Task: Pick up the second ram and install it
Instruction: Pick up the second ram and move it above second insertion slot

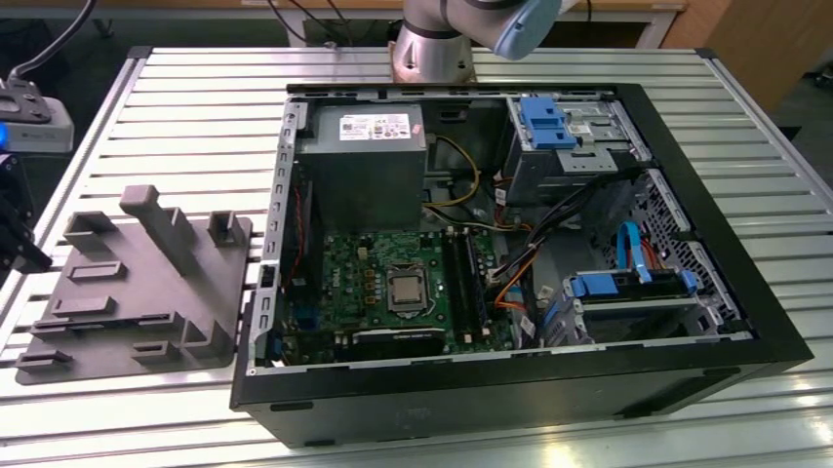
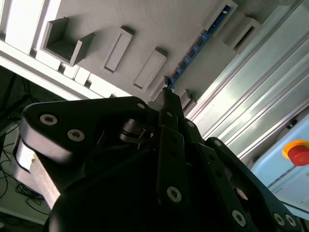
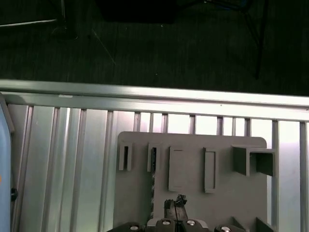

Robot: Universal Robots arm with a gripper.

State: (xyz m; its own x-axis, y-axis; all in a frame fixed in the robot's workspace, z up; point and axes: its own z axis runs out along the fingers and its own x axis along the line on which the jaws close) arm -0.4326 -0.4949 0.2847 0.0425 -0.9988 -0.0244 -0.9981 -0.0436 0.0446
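Note:
The second ram [image 2: 198, 46] stands on its edge in a slot of the pale grey moulded tray [image 2: 159, 24]; its thin dark edge [image 3: 153, 186] also shows in the first wrist view. My gripper [image 3: 175, 203] hangs above the tray [image 3: 193, 193], close beside the line of the stick, with its black fingertips [image 2: 167, 94] pressed together and nothing between them. In the exterior view the tray [image 1: 143, 292] lies on the table at the left of the open computer case [image 1: 521, 244]. The motherboard's black memory slots [image 1: 462, 283] run beside the processor.
The tray carries one tall post [image 1: 163, 219] and a U-shaped block [image 3: 251, 159]. The slatted metal table ends at an edge [image 3: 154, 94] beyond the tray. A red button [image 2: 298, 152] sits on a pale blue box near the table. Cables and drive cages fill the case's right side.

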